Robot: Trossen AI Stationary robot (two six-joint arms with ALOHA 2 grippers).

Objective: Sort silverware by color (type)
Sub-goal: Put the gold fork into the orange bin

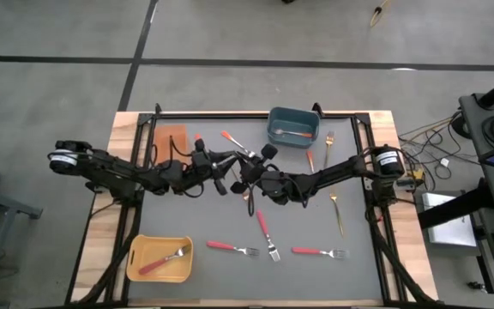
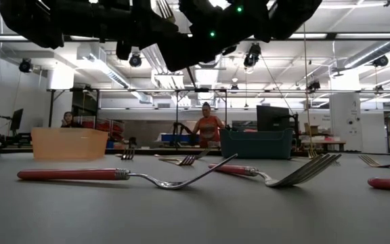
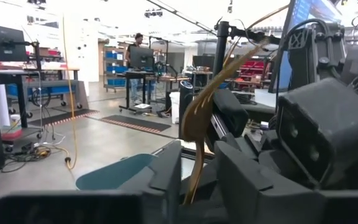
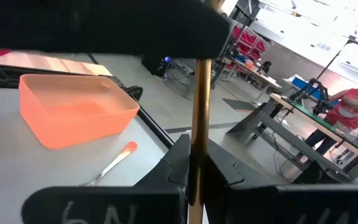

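My two grippers meet above the middle of the table, the left gripper [image 1: 228, 172] and the right gripper [image 1: 252, 178] tip to tip, the right shut on one thin gold fork [image 3: 207, 99], the left still closing on it. Its shaft [image 4: 199, 118] runs from the right fingers to the left gripper's dark body. Three red-handled forks [image 1: 232, 248] [image 1: 266, 228] [image 1: 320, 252] lie flat near the table's near edge. Orange-handled forks [image 1: 234, 142] [image 1: 310, 159] and two gold forks [image 1: 328, 142] [image 1: 337, 210] lie farther back and to the right. My left gripper is closing on the gold fork's thin stem [image 3: 191, 177] with its two fingers. The curved head end [image 3: 241, 56] rises beyond them, clear of the table. My right gripper pinches the fork's straight handle [image 4: 196, 168] between its two fingers, which lie across it. The fork is lifted clear.
A yellow bin [image 1: 135, 257] at the near left holds a red-handled fork. A blue-grey bin [image 1: 274, 129] at the far edge holds an orange-handled fork. An orange bin [image 4: 48, 130] sits at the far left. People show in the room beyond the table.
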